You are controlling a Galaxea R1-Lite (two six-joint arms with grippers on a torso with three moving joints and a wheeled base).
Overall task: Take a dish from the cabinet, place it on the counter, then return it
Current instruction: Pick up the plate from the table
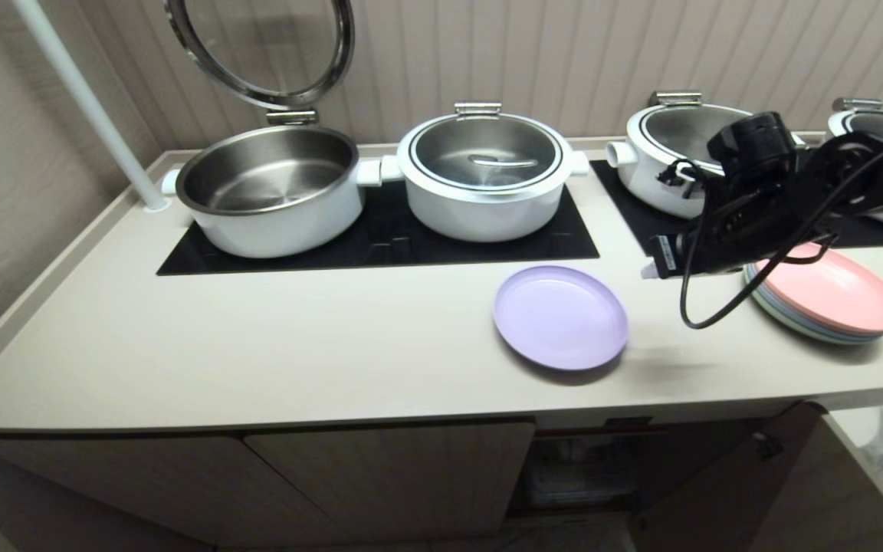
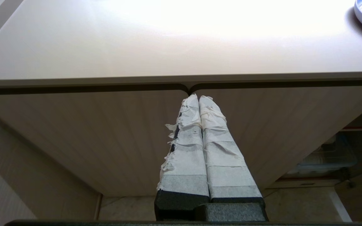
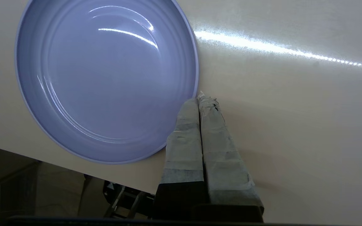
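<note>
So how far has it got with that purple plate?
Halfway. The purple plate already lies flat on the counter. The right claw is shut, empty, beside its rim. Left: returning it through the open cabinet door. The left claw idles, shut.

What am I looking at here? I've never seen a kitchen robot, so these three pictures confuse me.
It is a two-armed robot at a beige counter. One picture looks down from its head; the other two come from cameras behind each gripper. A lavender plate lies flat on the counter, held by nothing, beside a stack of pastel plates and several pots. The right gripper hangs shut next to the plate's rim. The left gripper, also shut, is parked in front of the cabinet doors below.
</note>
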